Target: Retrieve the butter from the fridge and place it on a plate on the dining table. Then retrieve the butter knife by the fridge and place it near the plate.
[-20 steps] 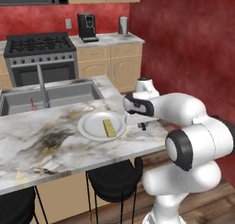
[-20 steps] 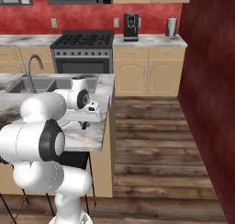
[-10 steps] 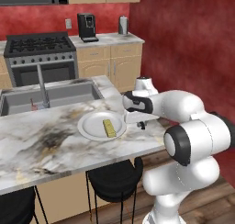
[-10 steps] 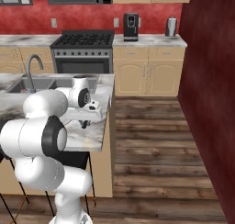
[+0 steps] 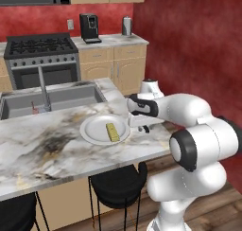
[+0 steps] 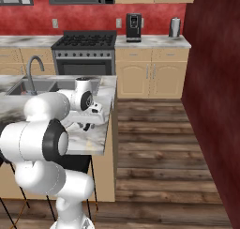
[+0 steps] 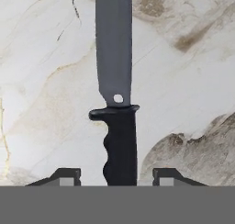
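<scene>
The butter (image 5: 112, 131), a small yellow stick, lies on the round white plate (image 5: 91, 130) on the marble dining table (image 5: 42, 149). Just right of the plate, my gripper (image 5: 144, 126) hangs low over the tabletop. In the hand view the butter knife (image 7: 117, 103) lies flat on the marble (image 7: 50, 81), blade pointing away and black handle toward me. My gripper (image 7: 117, 172) is open, and its fingertips (image 7: 69, 175) stand clear of the handle on both sides. From the right base view the gripper (image 6: 88, 124) sits near the table's end.
A sink with a tall faucet (image 5: 44, 90) is set into the table behind the plate. Dark stools (image 5: 116, 182) stand under the near edge. The table's end (image 6: 108, 129) drops off beside the gripper. A stove (image 5: 40, 59) and wall counters lie beyond.
The hand has drifted slightly left and up over the table beside the plate. Plate and butter have not moved.
</scene>
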Controlling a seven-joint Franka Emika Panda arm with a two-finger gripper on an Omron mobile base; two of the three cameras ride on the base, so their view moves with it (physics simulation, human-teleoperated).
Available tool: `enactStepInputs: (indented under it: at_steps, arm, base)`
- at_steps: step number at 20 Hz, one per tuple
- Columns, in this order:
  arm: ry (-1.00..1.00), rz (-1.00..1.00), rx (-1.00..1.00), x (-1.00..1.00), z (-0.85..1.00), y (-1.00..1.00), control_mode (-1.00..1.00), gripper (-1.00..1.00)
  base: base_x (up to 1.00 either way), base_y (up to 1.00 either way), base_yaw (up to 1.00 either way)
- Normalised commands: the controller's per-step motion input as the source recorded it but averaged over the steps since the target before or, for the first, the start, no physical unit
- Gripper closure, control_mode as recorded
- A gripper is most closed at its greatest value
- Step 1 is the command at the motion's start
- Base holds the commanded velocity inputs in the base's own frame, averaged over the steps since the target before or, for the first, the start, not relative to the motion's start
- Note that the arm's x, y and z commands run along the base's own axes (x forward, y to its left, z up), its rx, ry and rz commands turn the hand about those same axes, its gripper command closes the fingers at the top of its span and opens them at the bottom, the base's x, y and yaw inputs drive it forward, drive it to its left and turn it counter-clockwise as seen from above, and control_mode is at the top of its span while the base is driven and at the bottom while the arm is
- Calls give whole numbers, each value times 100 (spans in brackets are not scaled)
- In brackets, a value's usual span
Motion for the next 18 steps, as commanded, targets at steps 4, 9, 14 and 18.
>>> enactStepInputs:
  at_steps: [4, 9, 14, 18]
  arm:
    - [-1, 0, 0, 0, 0, 0, -100, -100]
    - [1, 0, 0, 0, 6, 0, -100, -100]
    - [5, -4, -8, -1, 21, -7, -100, -100]
    - [-8, 0, -3, -40, 71, 0, -100, -100]
  base:
    - [0, 0, 0]
    - [0, 0, 0]
    - [0, 0, 0]
    - [0, 0, 0]
